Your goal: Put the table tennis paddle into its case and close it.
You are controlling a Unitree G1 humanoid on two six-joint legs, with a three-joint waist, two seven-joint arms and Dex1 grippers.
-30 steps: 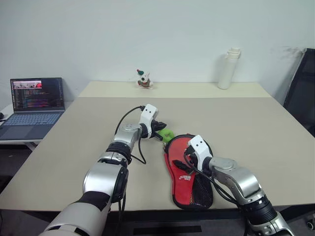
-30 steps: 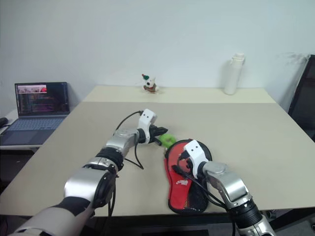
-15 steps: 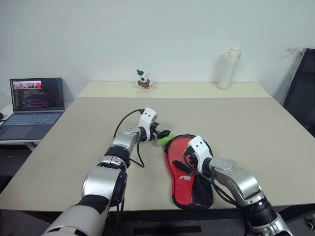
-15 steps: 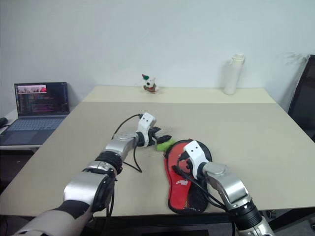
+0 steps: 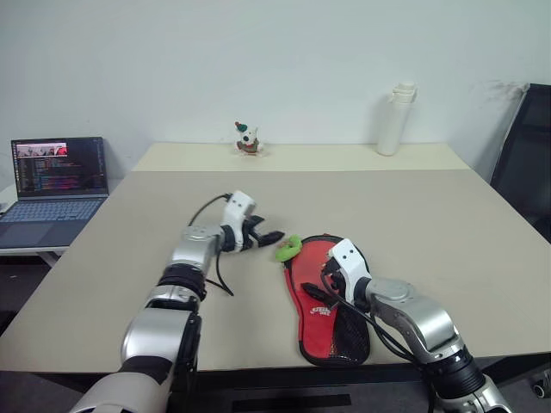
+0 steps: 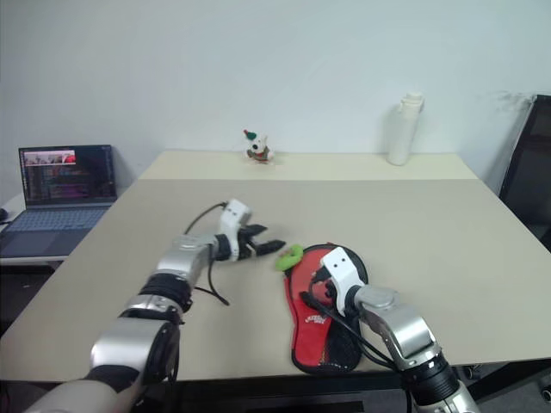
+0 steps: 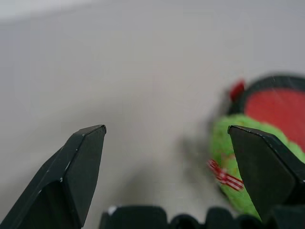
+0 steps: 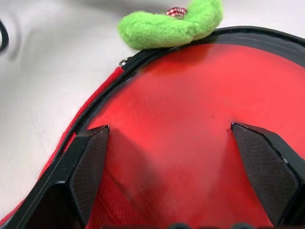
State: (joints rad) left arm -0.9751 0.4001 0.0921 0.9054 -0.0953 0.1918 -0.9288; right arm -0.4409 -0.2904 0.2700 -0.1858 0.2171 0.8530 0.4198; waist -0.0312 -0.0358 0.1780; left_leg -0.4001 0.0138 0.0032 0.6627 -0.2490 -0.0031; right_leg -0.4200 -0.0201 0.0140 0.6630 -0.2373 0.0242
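The red and black case (image 5: 303,334) lies on the table, near its front edge. The table tennis paddle (image 5: 308,265) rests inside it, hidden from view. My right gripper (image 5: 325,275) hovers open just above the case's red cover (image 8: 190,90), holding nothing. A small green plush toy (image 5: 287,248) with a checked bow lies on the table, touching the case's far rim. My left gripper (image 5: 265,238) is open and empty, a short way to the left of the plush (image 7: 238,162).
The beige table (image 5: 413,215) carries a white bottle (image 5: 392,120) and a small toy figure (image 5: 248,139) at its far edge. A laptop (image 5: 53,172) stands on a side surface to the left. A black chair (image 5: 527,155) is at the right.
My left gripper has opened and let go of the green plush, then drawn back to the left. The plush now lies at the case's far rim. The right arm has kept still.
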